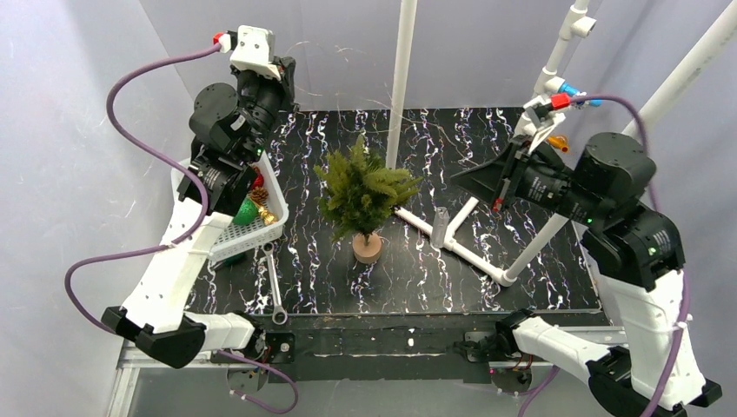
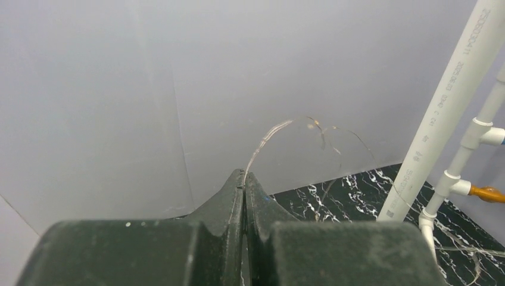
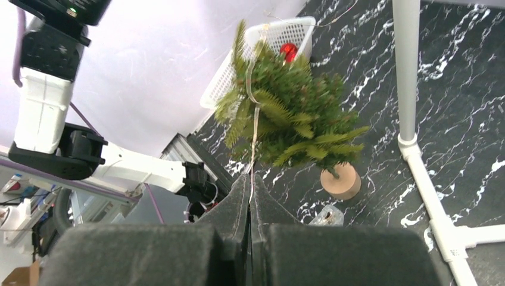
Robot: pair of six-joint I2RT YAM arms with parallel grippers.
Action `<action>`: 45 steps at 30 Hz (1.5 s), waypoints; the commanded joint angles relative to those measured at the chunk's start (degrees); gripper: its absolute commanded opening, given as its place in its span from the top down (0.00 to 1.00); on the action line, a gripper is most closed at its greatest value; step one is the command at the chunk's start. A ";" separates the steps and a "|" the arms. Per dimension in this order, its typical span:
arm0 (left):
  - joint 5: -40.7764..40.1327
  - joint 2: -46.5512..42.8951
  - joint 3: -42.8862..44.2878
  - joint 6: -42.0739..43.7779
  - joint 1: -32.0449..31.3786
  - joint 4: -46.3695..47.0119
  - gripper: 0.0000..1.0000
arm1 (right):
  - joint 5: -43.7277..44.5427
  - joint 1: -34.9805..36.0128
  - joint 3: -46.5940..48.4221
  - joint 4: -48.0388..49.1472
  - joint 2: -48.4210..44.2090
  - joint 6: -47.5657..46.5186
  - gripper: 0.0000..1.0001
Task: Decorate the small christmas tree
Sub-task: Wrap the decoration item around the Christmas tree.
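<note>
Stringing step: left gripper (image 2: 245, 176) and right gripper (image 3: 250, 180) both clamp what seems a thin wire (image 2: 265, 136); next, drape it round the small christmas tree (image 1: 365, 187), mid-frame.

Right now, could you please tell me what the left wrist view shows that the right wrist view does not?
Only the left wrist view: an orange fitting on the pipework. Only the right wrist view: the tree on its wooden base, the basket with a red ball, and the left arm. Both: a shut claw, the left claw or the right claw, pinching a thin wire, plus a white pipe and the black marbled table.
</note>
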 commanded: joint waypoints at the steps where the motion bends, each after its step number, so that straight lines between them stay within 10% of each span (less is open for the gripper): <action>1: -0.17 -4.35 2.92 1.78 -0.06 7.38 1.00 | 1.48 -0.18 4.22 2.15 -1.86 -1.04 0.99; 25: -1.91 2.58 2.26 36.54 -0.04 18.53 1.00 | -2.63 -0.16 11.31 4.81 7.42 -0.49 0.99; 45: -5.81 13.64 -3.24 38.13 0.08 22.17 1.00 | 6.79 -1.45 14.39 -5.52 12.78 -1.59 0.99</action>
